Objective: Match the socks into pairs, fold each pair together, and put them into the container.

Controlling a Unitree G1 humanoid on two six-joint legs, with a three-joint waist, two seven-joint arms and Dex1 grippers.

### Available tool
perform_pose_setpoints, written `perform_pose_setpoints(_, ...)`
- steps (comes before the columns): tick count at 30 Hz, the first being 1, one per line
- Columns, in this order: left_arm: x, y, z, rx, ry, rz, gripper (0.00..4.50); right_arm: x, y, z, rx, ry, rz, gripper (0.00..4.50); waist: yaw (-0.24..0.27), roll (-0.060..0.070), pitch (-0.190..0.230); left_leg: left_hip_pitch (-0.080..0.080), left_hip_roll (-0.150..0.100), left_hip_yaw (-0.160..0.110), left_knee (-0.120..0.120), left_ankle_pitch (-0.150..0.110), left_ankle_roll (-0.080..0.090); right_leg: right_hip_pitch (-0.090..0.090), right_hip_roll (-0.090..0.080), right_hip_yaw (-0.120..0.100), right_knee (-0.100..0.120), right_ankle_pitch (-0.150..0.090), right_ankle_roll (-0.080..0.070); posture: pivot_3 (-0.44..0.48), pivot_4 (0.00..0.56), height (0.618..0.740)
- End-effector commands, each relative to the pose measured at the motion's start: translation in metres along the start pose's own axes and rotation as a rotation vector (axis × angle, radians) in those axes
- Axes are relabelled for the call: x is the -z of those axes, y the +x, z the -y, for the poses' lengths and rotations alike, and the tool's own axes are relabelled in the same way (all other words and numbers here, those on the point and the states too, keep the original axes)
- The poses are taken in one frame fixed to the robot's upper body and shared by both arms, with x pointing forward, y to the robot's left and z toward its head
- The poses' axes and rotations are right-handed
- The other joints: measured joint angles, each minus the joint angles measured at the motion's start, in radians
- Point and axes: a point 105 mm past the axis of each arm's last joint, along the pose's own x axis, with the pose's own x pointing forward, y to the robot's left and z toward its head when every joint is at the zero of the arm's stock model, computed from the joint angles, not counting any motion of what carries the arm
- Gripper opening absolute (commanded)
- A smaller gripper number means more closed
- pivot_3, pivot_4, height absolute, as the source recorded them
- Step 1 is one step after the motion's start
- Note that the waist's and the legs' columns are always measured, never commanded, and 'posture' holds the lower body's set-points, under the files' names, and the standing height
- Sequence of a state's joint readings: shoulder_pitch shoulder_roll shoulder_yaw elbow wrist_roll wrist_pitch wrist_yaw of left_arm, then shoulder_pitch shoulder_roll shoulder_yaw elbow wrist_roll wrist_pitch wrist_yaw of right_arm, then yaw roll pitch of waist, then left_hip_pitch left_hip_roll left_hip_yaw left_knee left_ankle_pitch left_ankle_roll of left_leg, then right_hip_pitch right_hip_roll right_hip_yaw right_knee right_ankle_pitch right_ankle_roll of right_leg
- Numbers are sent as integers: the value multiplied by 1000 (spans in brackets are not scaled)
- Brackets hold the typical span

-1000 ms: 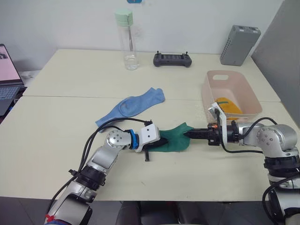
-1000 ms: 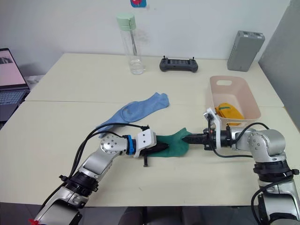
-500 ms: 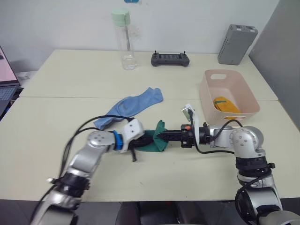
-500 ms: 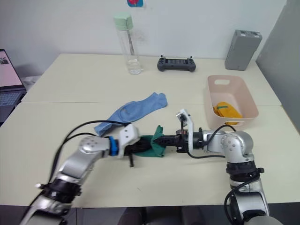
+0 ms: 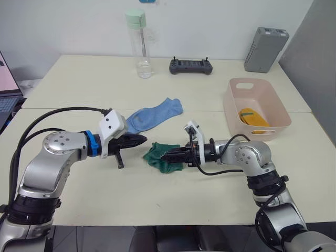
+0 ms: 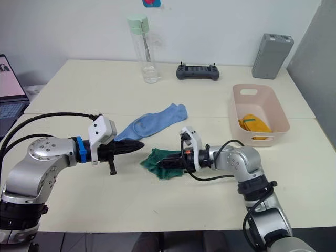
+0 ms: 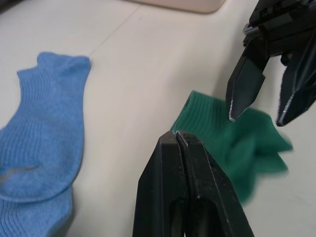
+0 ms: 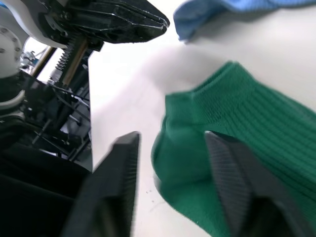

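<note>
Green pair (image 5: pixel 164 157) sits bunched mid-table, well short of the pink container (image 5: pixel 255 108); right gripper (image 8: pixel 170 173) straddles its edge spread wide, left gripper (image 7: pixel 178 139) pinched empty beside, so the right should bite deep through both layers before lifting.

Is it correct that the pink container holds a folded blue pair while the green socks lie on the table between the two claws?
Not quite. The left eye view shows a yellow pair inside the pink container, not blue. The green socks do lie on the table between the claws.
</note>
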State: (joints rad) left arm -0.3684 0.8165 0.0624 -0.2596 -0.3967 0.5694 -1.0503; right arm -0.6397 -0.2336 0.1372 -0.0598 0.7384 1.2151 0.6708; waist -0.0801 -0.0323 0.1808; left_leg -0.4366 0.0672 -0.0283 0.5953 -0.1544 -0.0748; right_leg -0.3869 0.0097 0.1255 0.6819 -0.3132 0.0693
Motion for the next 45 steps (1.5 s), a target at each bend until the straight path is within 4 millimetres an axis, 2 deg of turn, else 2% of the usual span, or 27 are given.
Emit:
perform_pose_setpoints(1,-24,3,8,41,-18,105,0,-24,-17,-19,-45,-58,88,3603,-1,0,0,0,0,0,0,0,0,0,0,0,0,0,0,0,150,740)
perform_pose_setpoints(3,-22,11,26,111,-44,106,0,-23,-27,-16,-7,-59,101,4278,-2,0,0,0,0,0,0,0,0,0,0,1,0,0,0,0,150,740)
perform_pose_setpoints(4,-19,14,30,127,-46,95,0,-21,-30,-13,13,-53,104,4453,-2,0,0,0,0,0,-1,0,0,0,0,1,0,0,0,0,150,740)
perform_pose_setpoints(6,-5,19,41,158,-36,47,0,-15,-38,-4,67,-29,99,4453,-2,0,0,0,0,0,-2,0,0,0,0,0,-1,0,-1,0,150,740)
perform_pose_setpoints(10,51,27,48,157,85,-149,0,8,-46,17,197,7,40,4453,-2,0,0,0,0,1,-2,0,0,-1,0,1,0,1,-5,0,150,740)
perform_pose_setpoints(14,69,31,38,104,126,-182,0,14,-39,19,207,14,21,4453,-4,0,0,0,0,2,-2,0,0,-2,0,2,0,1,-5,0,150,740)
perform_pose_setpoints(17,81,29,37,112,127,-222,0,21,-32,24,219,28,-6,4453,-4,0,0,1,0,2,-2,0,0,-1,0,2,0,0,-2,0,150,740)
perform_pose_setpoints(22,86,26,39,102,99,-209,0,27,-21,32,213,38,-24,4453,-4,0,0,1,0,2,-2,0,0,-1,0,2,0,-1,-2,0,150,740)
perform_pose_setpoints(25,85,24,39,94,91,-201,0,25,-2,31,162,71,-24,4453,-11,0,0,2,1,3,-2,0,0,-1,0,2,0,0,-2,0,150,740)
perform_pose_setpoints(28,85,24,38,85,97,-202,0,24,15,27,120,65,-33,4453,-11,0,-1,3,4,2,-2,0,0,-1,3,2,1,1,-3,0,150,740)
perform_pose_setpoints(32,80,24,36,68,101,-186,0,23,39,10,25,45,-41,4453,-9,0,-1,3,5,2,-2,0,0,-1,4,1,1,1,-4,0,150,740)
perform_pose_setpoints(36,75,24,36,60,99,-168,0,24,42,11,30,39,-32,4453,-8,0,-1,3,5,2,-2,0,0,-1,4,1,1,1,-4,0,150,740)
perform_pose_setpoints(41,71,24,34,42,96,-143,0,21,39,12,29,10,-8,2829,-6,0,-1,3,5,2,-2,0,0,-1,4,1,1,1,-4,0,150,740)
perform_pose_setpoints(45,65,25,35,52,84,-110,0,18,35,10,21,13,13,1330,-6,0,0,2,5,2,-2,0,0,-2,4,1,1,1,-4,0,150,740)
